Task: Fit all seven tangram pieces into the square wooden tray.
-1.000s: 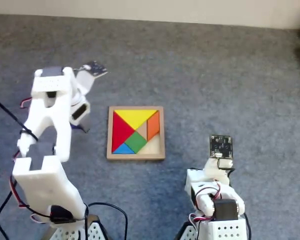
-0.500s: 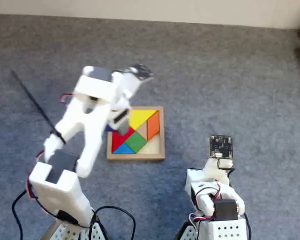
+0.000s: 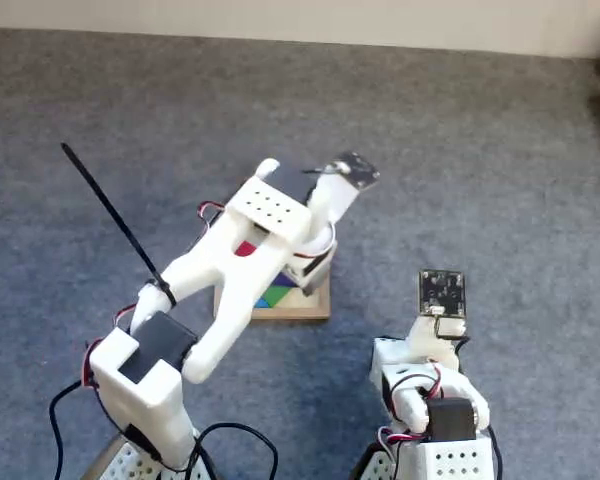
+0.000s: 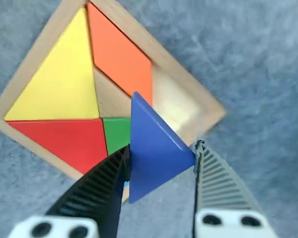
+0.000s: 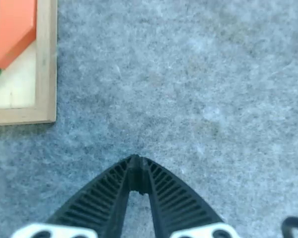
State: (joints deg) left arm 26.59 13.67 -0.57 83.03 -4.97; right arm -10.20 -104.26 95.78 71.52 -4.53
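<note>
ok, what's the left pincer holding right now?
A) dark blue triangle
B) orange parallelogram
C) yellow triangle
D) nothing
A: in the left wrist view, the left pincer is shut on the dark blue triangle, held over the wooden tray.

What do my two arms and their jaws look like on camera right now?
The left arm and right arm are white plastic shells with red wires at joints. Black cables loop by the left base, and a black cable tie juts from that arm. The left gripper and right gripper have black ribbed jaws on white mounts.
</note>
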